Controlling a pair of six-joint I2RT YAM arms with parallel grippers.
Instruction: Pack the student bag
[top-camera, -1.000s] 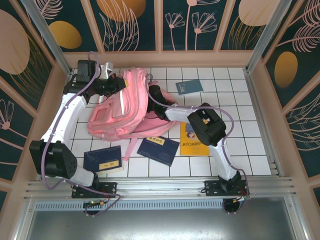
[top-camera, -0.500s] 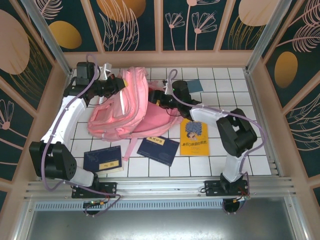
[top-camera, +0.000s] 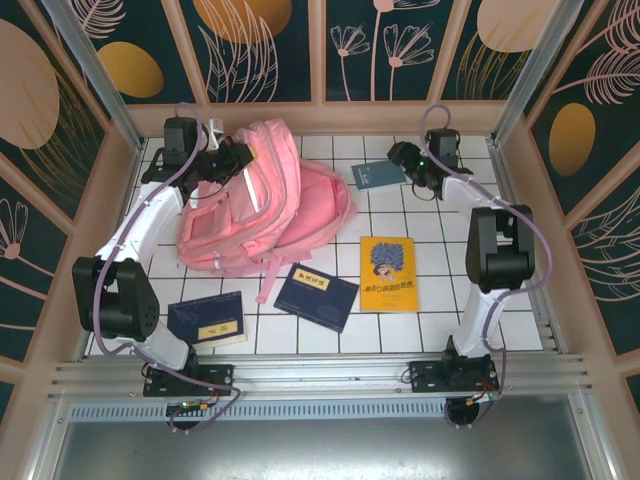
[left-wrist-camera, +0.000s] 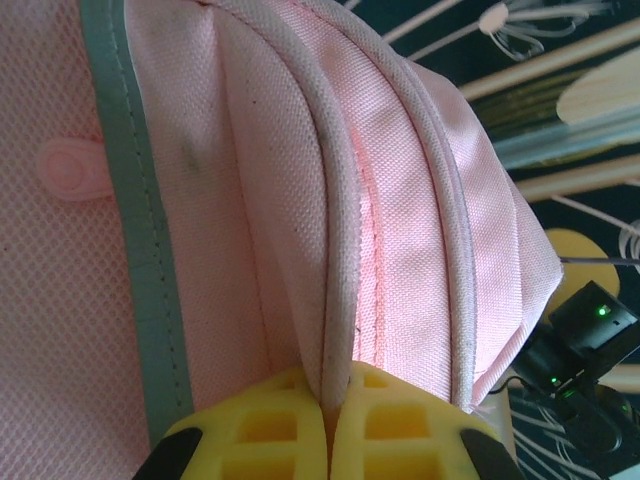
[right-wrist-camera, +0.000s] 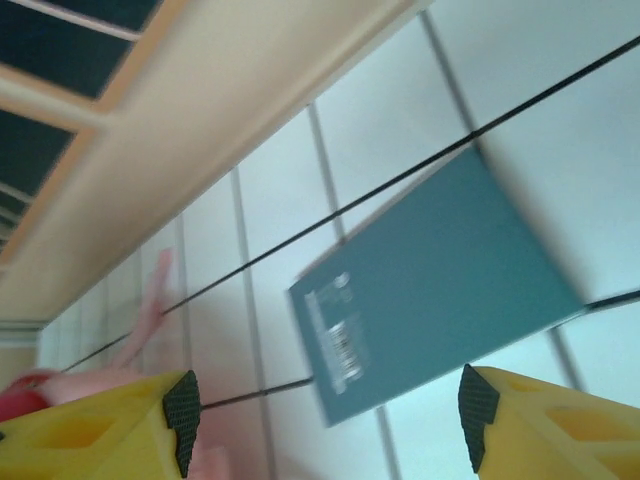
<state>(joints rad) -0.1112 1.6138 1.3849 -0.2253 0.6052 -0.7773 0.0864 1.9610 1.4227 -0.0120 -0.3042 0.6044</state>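
The student bag (top-camera: 290, 205), a large pink backpack, lies at the back left of the tiled table. My left gripper (top-camera: 234, 160) is at its top edge. In the left wrist view that gripper (left-wrist-camera: 328, 398) is shut on a piped seam of the bag (left-wrist-camera: 420, 200), with the pale stripe (left-wrist-camera: 130, 200) to the left. My right gripper (top-camera: 402, 160) hovers at the back right, open and holding nothing. It is just right of a teal book (top-camera: 379, 174). In the right wrist view the teal book (right-wrist-camera: 440, 290) lies flat below the wide jaws of the right gripper (right-wrist-camera: 328, 425).
A yellow book (top-camera: 388, 273) lies right of centre. A dark blue book (top-camera: 316, 296) sits in front of the bag and another (top-camera: 207, 320) at the front left. A pink strap (top-camera: 270, 280) trails toward the front. Patterned walls close in the back and sides.
My right arm has swung away from the bag's right side to the back right, over the teal book, its jaws widening. The left gripper has held on while the bag's top shifted.
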